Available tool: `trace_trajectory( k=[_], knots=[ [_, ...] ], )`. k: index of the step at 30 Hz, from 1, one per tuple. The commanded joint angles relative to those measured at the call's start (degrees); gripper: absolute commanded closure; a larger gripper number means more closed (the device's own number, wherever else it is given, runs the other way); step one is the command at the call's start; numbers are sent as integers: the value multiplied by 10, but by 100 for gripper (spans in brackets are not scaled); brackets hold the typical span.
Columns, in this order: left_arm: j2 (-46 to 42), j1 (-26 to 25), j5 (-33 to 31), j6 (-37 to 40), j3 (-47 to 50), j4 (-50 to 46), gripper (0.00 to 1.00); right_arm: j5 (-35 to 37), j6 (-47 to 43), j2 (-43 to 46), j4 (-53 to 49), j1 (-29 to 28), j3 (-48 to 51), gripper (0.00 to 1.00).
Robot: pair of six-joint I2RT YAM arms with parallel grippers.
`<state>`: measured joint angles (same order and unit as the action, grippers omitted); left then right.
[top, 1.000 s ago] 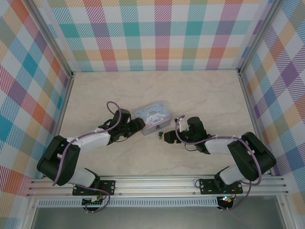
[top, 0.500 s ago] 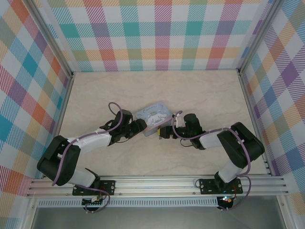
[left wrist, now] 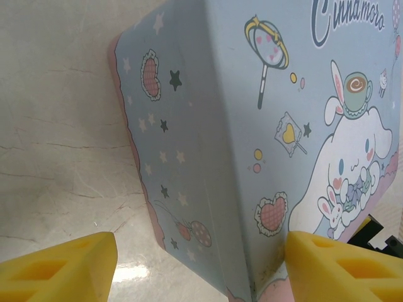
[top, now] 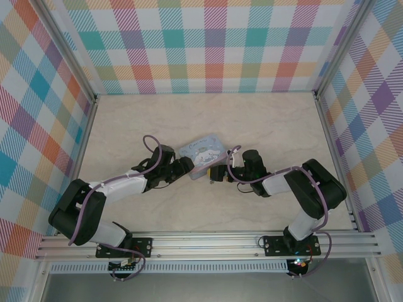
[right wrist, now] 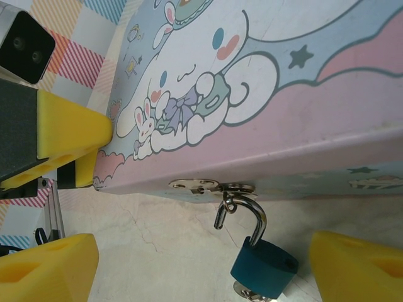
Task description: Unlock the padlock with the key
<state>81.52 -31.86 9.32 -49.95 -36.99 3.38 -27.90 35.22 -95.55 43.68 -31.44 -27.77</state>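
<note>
The padlock [right wrist: 264, 263] hung by its shackle from the hasp [right wrist: 211, 185] of the cartoon tin [right wrist: 283, 107]. The right end effector [right wrist: 201, 270] gaped wide around the padlock without touching it. The left end effector [left wrist: 201, 269] stood wide astride the tin's corner.

One word can be read: "Cinnamoro", in dark blue script [left wrist: 347, 22] cut off at the frame edge. It is printed on the pale blue tin [left wrist: 208, 126], above that tin's white long-eared cartoon figure [left wrist: 349, 167]
</note>
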Motion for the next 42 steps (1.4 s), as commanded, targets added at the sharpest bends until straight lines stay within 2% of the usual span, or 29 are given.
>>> trace_trajectory(
  k=[1,19,42],
  knots=[
    [6,-9,-11,2,18,-60,30,-5,5,-2,15,3,-9,15],
    [10,-9,-8,3,10,-65,29,-21,32,-49,71,3,-13,23],
    [17,-9,-7,3,7,-70,29,-47,38,-79,103,5,-20,47]
  ],
)
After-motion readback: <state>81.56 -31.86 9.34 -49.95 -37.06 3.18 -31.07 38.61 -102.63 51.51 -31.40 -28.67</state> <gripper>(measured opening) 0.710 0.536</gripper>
